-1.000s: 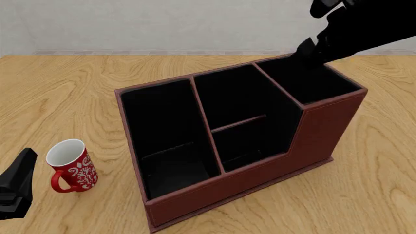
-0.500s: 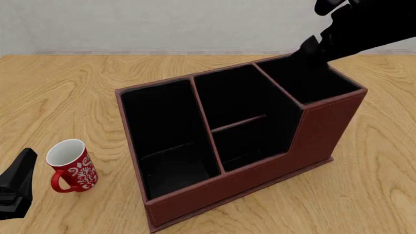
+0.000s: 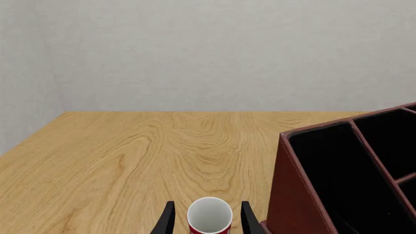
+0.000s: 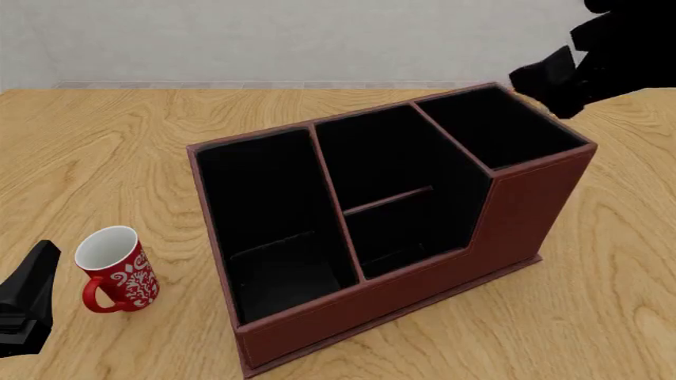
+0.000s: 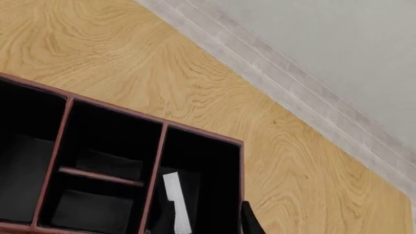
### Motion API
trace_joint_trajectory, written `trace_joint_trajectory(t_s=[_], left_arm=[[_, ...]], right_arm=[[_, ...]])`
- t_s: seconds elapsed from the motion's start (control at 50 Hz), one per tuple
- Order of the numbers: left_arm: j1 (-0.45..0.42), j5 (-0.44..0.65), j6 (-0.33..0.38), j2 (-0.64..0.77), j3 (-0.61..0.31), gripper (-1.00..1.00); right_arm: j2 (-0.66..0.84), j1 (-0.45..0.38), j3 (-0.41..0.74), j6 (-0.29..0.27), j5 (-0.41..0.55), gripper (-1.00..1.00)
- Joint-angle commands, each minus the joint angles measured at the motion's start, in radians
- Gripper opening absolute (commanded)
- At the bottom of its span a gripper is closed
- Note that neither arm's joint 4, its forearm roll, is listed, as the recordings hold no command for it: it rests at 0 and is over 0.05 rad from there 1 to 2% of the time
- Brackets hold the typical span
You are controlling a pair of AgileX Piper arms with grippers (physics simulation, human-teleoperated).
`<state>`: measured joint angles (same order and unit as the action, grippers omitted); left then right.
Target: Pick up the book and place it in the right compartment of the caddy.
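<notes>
- The right gripper (image 4: 549, 83) hangs above the far right corner of the caddy (image 4: 423, 293), seen in the front view only as a black shape against the wall; its jaws are parted. In the right wrist view two dark fingertips show, spread apart, and nothing is seen held by it.
- The book (image 5: 175, 202) stands inside the right compartment (image 4: 496, 127); the right wrist view shows its white strip of page edges between black covers, leaning a little. In the front view the cell looks plain black and the book cannot be made out.
- The left gripper (image 3: 206, 219) sits low over the table (image 4: 127, 150) near the caddy's left side, its two fingers spread apart and holding nothing.
- In the left wrist view a red mug (image 3: 209, 215) with a white inside appears between those fingers; the front view shows the mug (image 4: 114, 271) standing upright on the table just beyond the left gripper (image 4: 27, 297), not touching it.
- The caddy's other three cells hold nothing visible.
</notes>
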<state>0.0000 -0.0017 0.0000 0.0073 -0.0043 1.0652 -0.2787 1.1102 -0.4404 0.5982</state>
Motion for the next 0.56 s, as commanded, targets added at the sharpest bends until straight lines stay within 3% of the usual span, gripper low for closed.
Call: trace_joint_trajectory(t_s=[0.02, 0.56], left_arm=[[0.000, 0.000, 0.000, 0.000, 0.000, 1.00], [0.000, 0.000, 0.000, 0.000, 0.000, 1.00]], right_arm=[[-0.145, 0.016, -0.094, 0.008, -0.088, 1.00], [-0.337, 0.050, -0.214, 0.040, -0.155, 1.00]])
